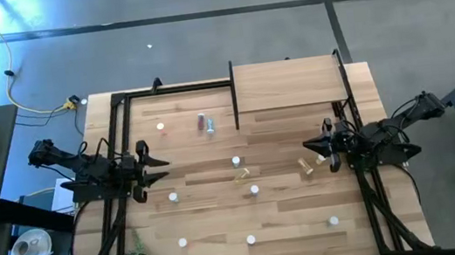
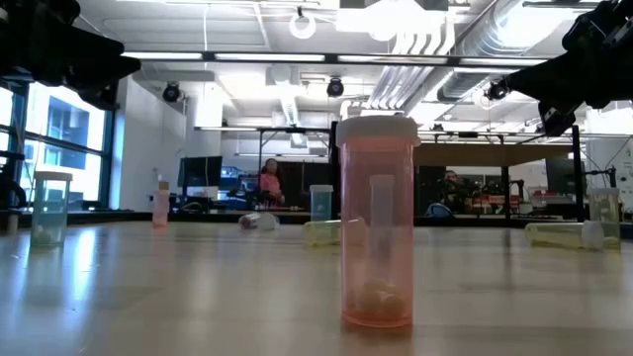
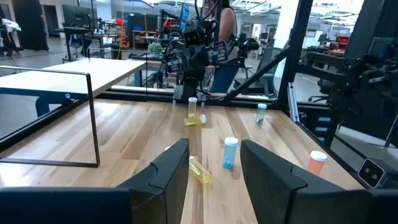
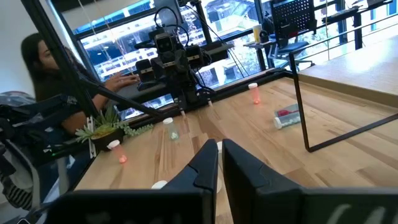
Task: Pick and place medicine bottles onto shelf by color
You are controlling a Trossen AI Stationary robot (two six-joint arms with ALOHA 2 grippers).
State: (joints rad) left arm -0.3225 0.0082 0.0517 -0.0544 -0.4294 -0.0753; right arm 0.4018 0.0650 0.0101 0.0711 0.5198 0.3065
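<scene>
**Both arms poised over a scattered field of bottles**

Bottles lie all over the worktop (image 1: 198, 237), none on the shelf (image 1: 288, 84), which sits at the far edge, right of centre, its pale board bare. A thin black upright (image 3: 93, 118) of the shelf frame stands off to one side of the left arm's line to the middle.

Near the shelf's left corner a red bottle lies tipped over (image 1: 201, 119), a second one (image 1: 210, 127) right beside it. In the centre a blue bottle (image 1: 236, 162) stands upright, a yellow bottle (image 1: 243, 175) lying just next to it. White-capped bottles dot the near half (image 1: 250, 240).

The left gripper (image 1: 161, 161) hovers at the left side, fingers (image 3: 171, 168) spread apart, nothing between them; the blue and yellow pair show in the gap beyond. The right gripper (image 1: 311, 145) hovers at the right, fingers (image 4: 205, 165) closed together, holding nothing. An amber bottle (image 1: 306, 166) lies just beside it.

Up close in the low view, a pinkish-red bottle (image 2: 376, 222) stands tall, white cap on. No readable label anywhere.
</scene>
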